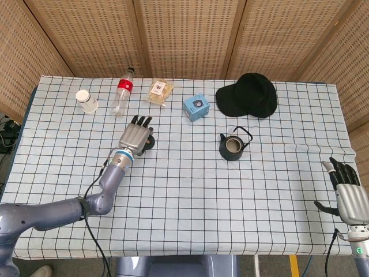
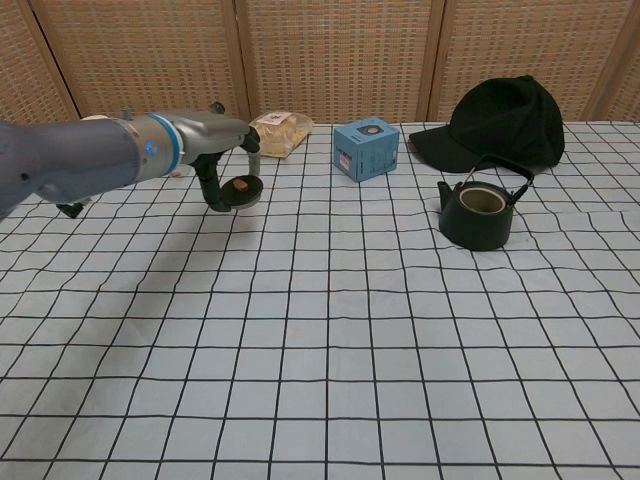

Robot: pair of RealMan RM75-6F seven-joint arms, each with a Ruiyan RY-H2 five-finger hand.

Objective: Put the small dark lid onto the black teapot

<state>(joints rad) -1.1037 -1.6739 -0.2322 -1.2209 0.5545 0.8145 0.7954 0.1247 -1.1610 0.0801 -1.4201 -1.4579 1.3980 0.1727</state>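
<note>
left hand (image 2: pixel 215 150) holds lid (image 2: pixel 241 190) aloft | right hand (image 1: pixel 349 193) seemingly spread; head view only

Left hand (image 2: pixel 215 135) holds the lid (image 2: pixel 240 188) above the counter (image 2: pixel 330 340).
The fingers (image 2: pixel 211 186) hang down around the lid, which is tilted with its top facing the camera. The teapot (image 2: pixel 478 213) stands open well to the right, before a cap (image 2: pixel 505 122). A blue box (image 2: pixel 366 148), a snack bag (image 2: pixel 279 131) lie at the back.
</note>
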